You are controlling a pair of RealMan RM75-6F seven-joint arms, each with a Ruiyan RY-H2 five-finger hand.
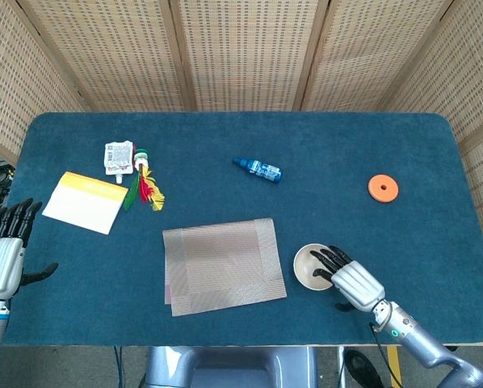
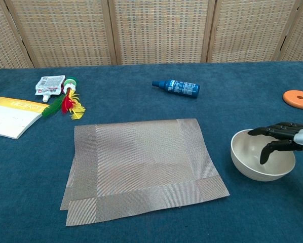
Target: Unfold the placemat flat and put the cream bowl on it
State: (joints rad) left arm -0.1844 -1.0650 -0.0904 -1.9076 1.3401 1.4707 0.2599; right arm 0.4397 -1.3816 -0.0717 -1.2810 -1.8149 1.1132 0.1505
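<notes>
The mat [image 1: 223,264] looks folded in half on the table [image 1: 387,145], with the fold along its back edge, so I'd say the unfolding isn't really done. Meanwhile the right hand [image 1: 350,279] is going for the bowl [image 1: 310,265], which sits just right of the mat, not on it. Its fingers [image 2: 273,132] are spread and reach over the rim into the bowl, nothing gripped as far as I can see. The left hand [image 1: 3,255] hangs at the table's left edge, fingers apart, holding nothing. My guess is the bowl grab is the step in hand. Next it needs to close on the rim, lift and shift right, away from the mat, as that folded mat probably wants unfolding first.
</notes>
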